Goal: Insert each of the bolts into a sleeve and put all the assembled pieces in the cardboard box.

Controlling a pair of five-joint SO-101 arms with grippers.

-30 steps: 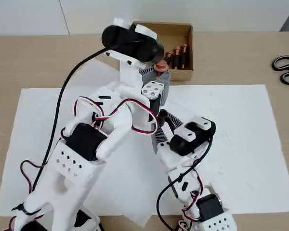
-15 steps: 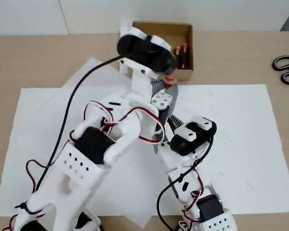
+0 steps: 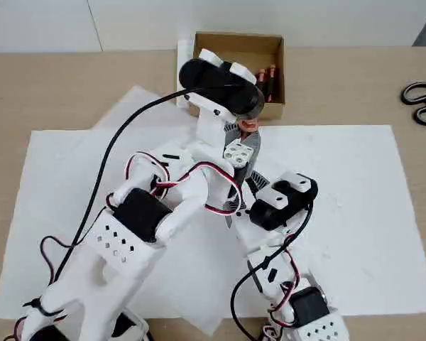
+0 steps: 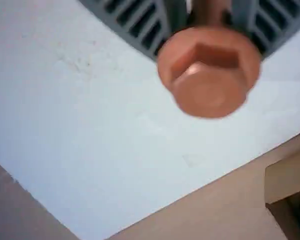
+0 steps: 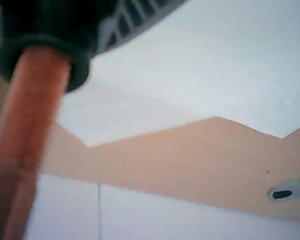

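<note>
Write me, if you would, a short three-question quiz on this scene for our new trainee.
1. True or false: the cardboard box is empty.
2. What lies on the table at the right edge of the high view? A) scissors B) a screwdriver C) a roll of tape
3. Fill in: the left gripper is shut on an orange ___.
Key: 1 false, orange and black pieces lie in it; 2 A; 3 bolt.

Light is bright, even (shadows soft, faint).
</note>
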